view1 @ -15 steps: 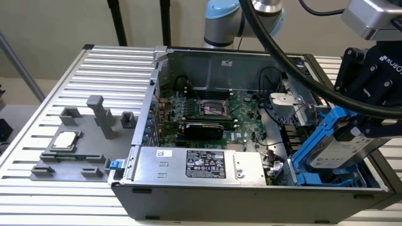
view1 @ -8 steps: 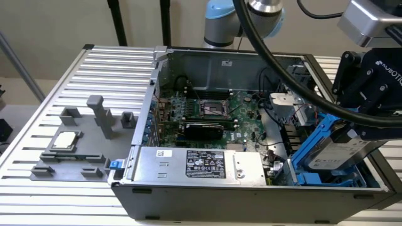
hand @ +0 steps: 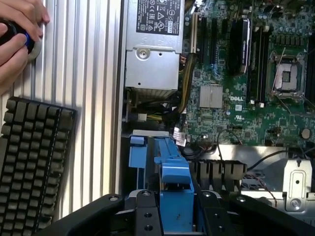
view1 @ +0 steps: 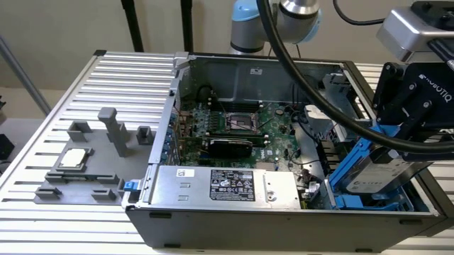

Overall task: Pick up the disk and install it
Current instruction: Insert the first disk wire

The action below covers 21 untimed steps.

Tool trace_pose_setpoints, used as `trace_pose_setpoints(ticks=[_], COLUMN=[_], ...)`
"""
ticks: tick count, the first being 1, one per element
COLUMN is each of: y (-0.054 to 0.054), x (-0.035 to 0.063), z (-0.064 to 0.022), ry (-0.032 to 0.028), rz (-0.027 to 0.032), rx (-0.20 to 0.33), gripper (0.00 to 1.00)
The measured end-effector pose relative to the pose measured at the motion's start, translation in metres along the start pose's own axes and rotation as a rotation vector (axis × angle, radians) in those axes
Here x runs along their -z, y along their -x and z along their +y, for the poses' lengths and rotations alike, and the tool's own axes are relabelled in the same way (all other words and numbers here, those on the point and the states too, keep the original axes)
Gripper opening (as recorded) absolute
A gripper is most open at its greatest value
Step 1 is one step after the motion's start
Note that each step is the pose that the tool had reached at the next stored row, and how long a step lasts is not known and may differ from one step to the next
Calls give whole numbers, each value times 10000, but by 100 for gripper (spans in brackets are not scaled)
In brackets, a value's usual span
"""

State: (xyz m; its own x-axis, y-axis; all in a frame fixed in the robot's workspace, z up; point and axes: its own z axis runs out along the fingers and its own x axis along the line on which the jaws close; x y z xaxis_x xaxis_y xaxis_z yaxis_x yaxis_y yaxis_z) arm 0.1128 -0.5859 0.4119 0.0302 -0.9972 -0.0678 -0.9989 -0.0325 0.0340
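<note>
The black fingers [hand: 145,212] are pinched from both sides onto the blue bracket [hand: 173,172] that frames the disk [view1: 384,173], so the gripper [view1: 401,150] holds it clamped at its upper end. From the fingers the disk slopes downward, tilted, not flat, with its silver face and white label turned outward in the exterior view. Its lower end reaches into the corner of the open computer case [view1: 284,229] on the exterior view's right, among other blue plastic parts [view1: 349,202] there; whether it touches them cannot be told. Just beside that corner, toward the exterior view's left, lies the grey power supply [view1: 234,184] with its black label, and beyond it the green motherboard [view1: 273,119] with its bare processor socket [view1: 240,123]. The case stands on a ribbed metal counter [view1: 120,74]. Well apart from the disk, on the exterior view's left, a grey fixture [view1: 78,183] carries a small square silver chip [view1: 74,158]. In the wrist view a black keyboard [hand: 30,157] lies on the counter beside the case, and a person's hand [hand: 15,37] rests near it on a dark round object
</note>
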Motion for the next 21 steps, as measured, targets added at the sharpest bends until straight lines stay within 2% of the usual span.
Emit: trace_pose_setpoints(ticks=[13, 21], y=[-9, -15], x=[-139, -233], z=[2, 13], ry=[4, 15], rz=[-153, -225], rx=[130, 297], gripper=[0, 0])
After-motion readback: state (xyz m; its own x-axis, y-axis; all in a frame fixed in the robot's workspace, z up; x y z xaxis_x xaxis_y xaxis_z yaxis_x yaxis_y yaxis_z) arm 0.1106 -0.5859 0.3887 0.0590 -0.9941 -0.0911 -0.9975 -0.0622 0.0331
